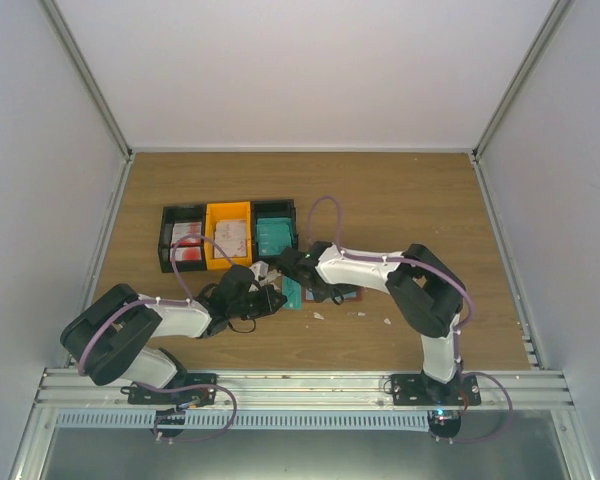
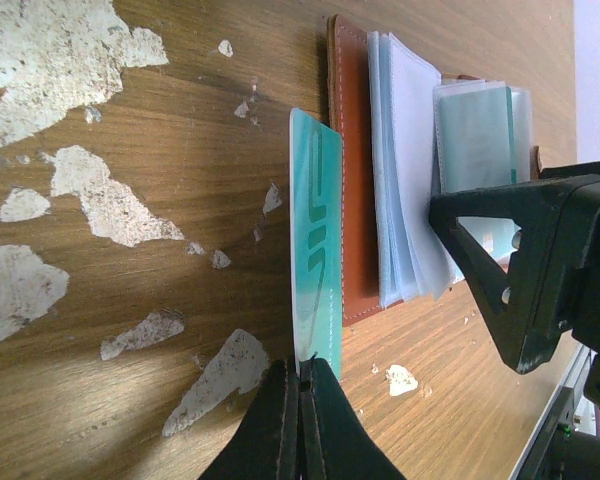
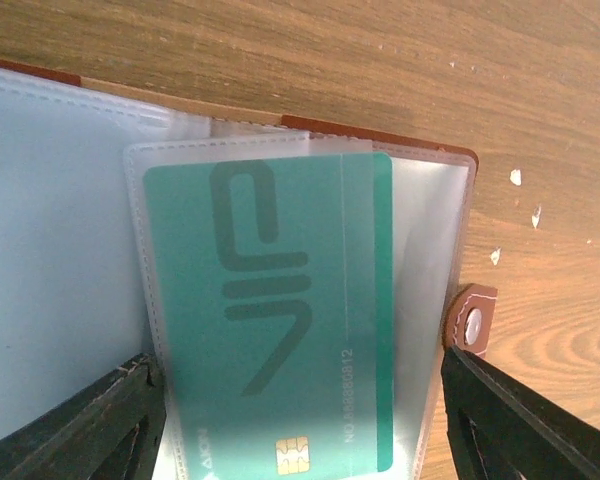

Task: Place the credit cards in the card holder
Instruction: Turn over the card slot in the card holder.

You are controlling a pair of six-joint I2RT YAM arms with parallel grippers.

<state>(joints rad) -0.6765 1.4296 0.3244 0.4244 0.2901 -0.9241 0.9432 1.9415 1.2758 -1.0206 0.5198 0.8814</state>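
Feeding cards: left gripper (image 2: 300, 385) pinches teal card (image 2: 317, 250) on edge, just beside open card holder (image 2: 352, 180); right gripper (image 3: 300, 425) spread wide astride the sleeved card (image 3: 270, 320). Next: line edge with a free pocket.

Teal card (image 3: 280, 310) sits inside card holder (image 3: 70, 260) pocket.

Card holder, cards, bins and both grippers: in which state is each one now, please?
Card holder, open, clear pockets fanned out.
Pocketed card, teal, inside a clear pocket.
Held card, teal, outside the holder, beside its cover.
Left gripper, shut on held card.
Right gripper, open, one finger on each side of the pocket.
Bins, loaded, seemingly with cards.
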